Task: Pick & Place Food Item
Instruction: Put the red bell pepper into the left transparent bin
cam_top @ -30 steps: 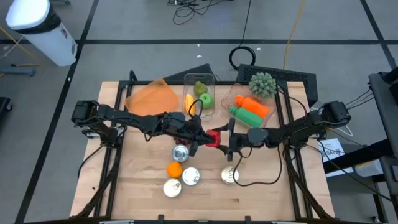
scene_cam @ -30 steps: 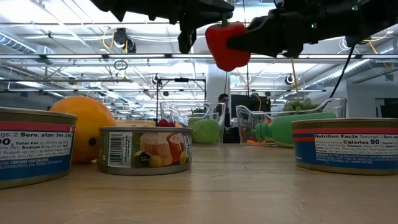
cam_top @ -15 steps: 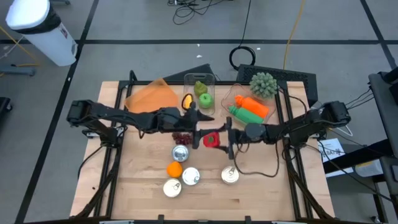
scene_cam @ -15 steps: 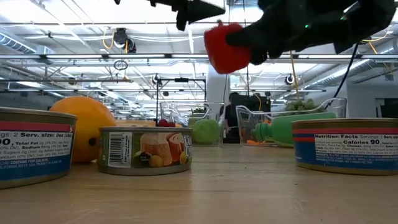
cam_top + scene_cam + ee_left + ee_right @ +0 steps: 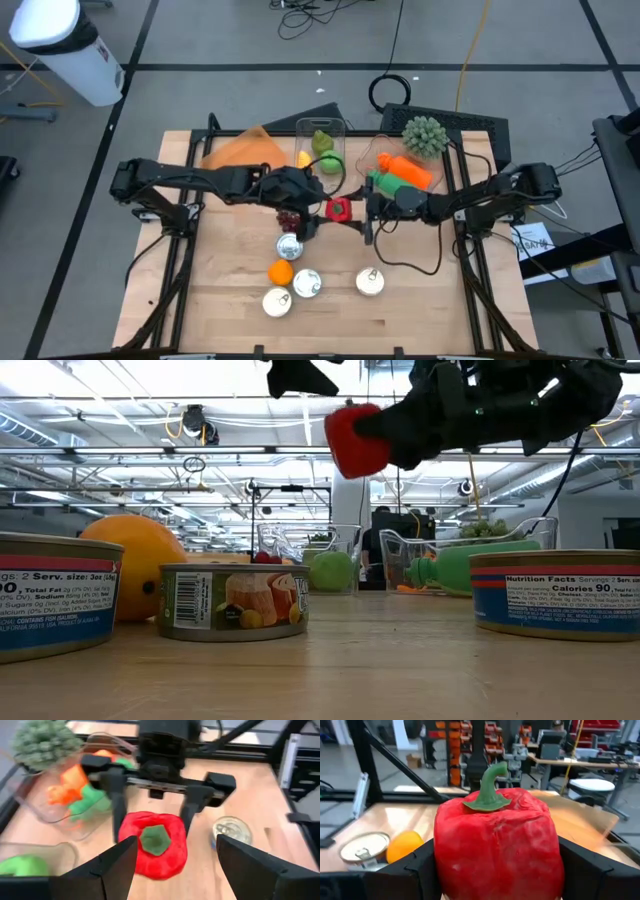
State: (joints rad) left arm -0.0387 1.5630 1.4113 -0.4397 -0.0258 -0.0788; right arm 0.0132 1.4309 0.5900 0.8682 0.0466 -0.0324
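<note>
- We read "Nutrition Facts" and "Calories 90" on the blue-labelled tin can (image 5: pixel 560 595) at the low view's right; the can (image 5: pixel 55 595) at its left carries the same kind of panel, "Serv. size: 3oz" and "Total Fat 2g" among it.
- The middle can (image 5: pixel 232 600) shows a barcode and a picture of food; its other writing is too small for us to read.
- We count four tin cans on the table (image 5: pixel 420 310): one (image 5: pixel 290 245) under the left arm, two (image 5: pixel 307 284) (image 5: pixel 276 302) near the front edge, one (image 5: pixel 371 282) apart to the right.
- One orange (image 5: pixel 281 271) sits touching the front pair of cans.
- We count two clear containers at the back: one (image 5: pixel 321 128) holds a green apple and something yellow, the other (image 5: pixel 432 196) holds orange and green bottles.
- One red bell pepper (image 5: pixel 338 210), the task's thing, hangs above the table's middle, in front of the containers.
- The right gripper (image 5: pixel 366 212) has its fingers (image 5: pixel 116 795) clamped on the pepper's two sides.
- The left gripper (image 5: pixel 311 212) sits just beside the pepper, fingers (image 5: pixel 112 867) spread apart and not touching it.
- One cluster of dark red grapes (image 5: pixel 288 217) lies under the left arm.
- One orange sheet (image 5: pixel 240 157) lies at the back left.
</note>
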